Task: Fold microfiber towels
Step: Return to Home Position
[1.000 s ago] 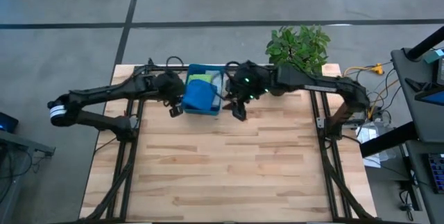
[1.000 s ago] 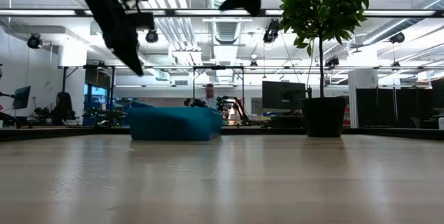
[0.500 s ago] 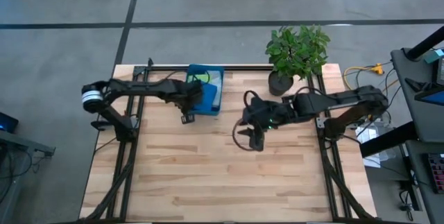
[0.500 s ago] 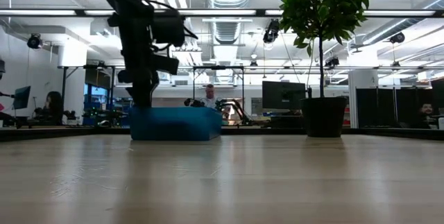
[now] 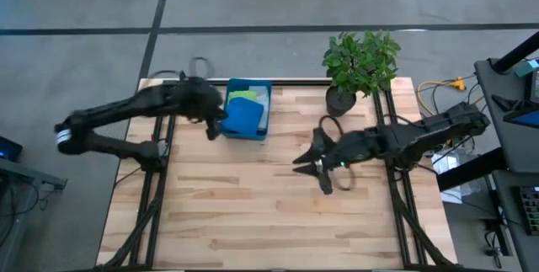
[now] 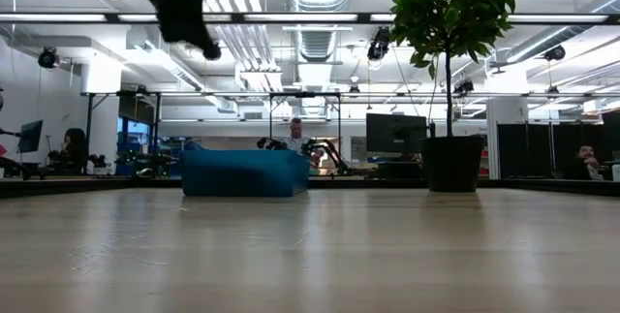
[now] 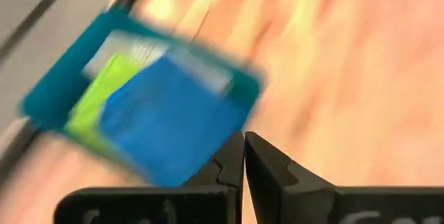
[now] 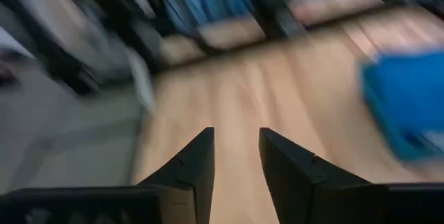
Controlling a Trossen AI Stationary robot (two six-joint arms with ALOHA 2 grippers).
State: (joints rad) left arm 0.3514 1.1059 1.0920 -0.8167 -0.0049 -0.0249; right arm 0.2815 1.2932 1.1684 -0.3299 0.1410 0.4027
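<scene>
Left gripper (image 7: 243, 138), closed, hangs just beside the teal tray (image 7: 38, 106).

left claw (image 7: 243, 135) closed, right claw (image 8: 236, 132) parted

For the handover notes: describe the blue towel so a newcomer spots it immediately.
On the wooden table, along the potted plant's edge, sits a teal tray. The blue towel lies on top inside it, covering most of it; a strip of lime green towel and some pale cloth show past it.
</scene>
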